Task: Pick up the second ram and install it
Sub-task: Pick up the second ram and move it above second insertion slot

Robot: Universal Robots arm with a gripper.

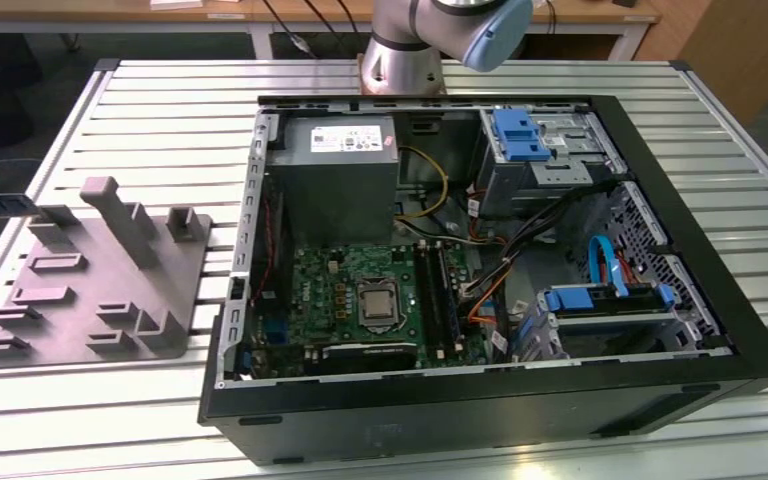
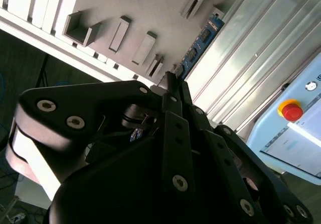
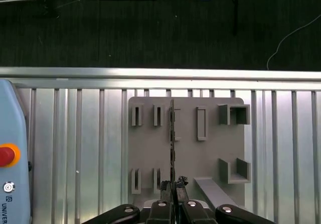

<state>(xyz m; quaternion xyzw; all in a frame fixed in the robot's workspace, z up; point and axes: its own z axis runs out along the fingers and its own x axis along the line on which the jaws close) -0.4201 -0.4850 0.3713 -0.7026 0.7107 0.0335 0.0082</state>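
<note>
My gripper [image 3: 173, 186] is shut on the second ram [image 3: 172, 133], which shows edge-on in the first wrist view as a thin dark strip running out from the fingertips over the grey fixture tray [image 3: 210, 148]. In the second wrist view the ram [image 2: 201, 42] is a blue board with dark chips, sticking out past the closed gripper [image 2: 172, 83]. The tray lies well below it. In the exterior view the tray [image 1: 104, 290] sits on the table at the left of the open computer case [image 1: 491, 260].
Inside the case lie the green motherboard [image 1: 357, 295], its long memory slots [image 1: 435, 290], a power supply [image 1: 337, 175] and blue drive bays [image 1: 524, 135]. A pendant with a red stop button [image 2: 292, 109] rests on the slatted metal table [image 3: 75, 133]. The arm's base [image 1: 404, 60] stands behind the case.
</note>
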